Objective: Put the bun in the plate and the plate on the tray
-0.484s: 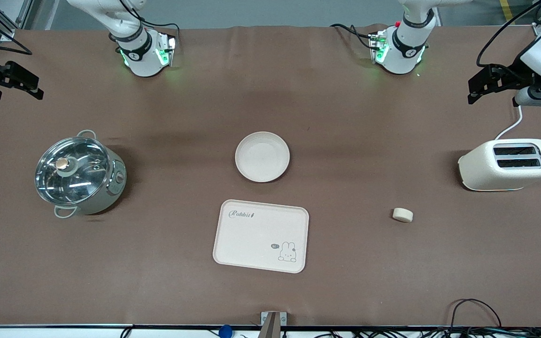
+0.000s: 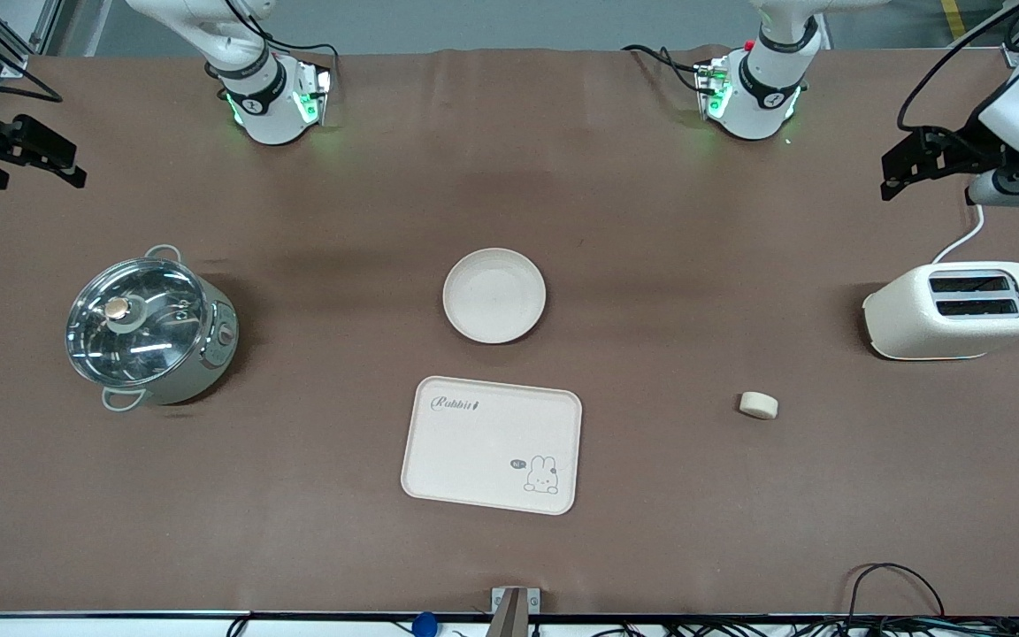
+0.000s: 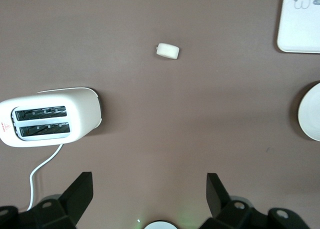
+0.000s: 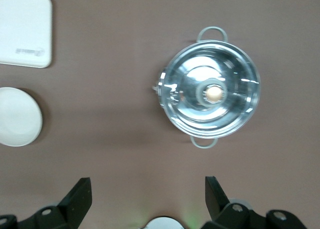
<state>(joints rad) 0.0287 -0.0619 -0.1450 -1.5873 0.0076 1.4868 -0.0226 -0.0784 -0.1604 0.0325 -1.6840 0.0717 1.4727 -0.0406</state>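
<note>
Bun [image 2: 758,404] loose on table, tray [image 2: 492,445] lettered "Rabbit", left claw [image 3: 150,189] and right claw [image 4: 148,191] spread wide, empty.

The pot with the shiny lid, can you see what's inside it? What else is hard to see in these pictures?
- Pot: the lid's glare hides the inside in the front and right wrist views.
- Toaster: its slots look dark, so their contents cannot be told.
- Plate: the left wrist view's edge cuts it off.
- Tray: the right wrist view's edge cuts it, and the rabbit is out of view there.
</note>
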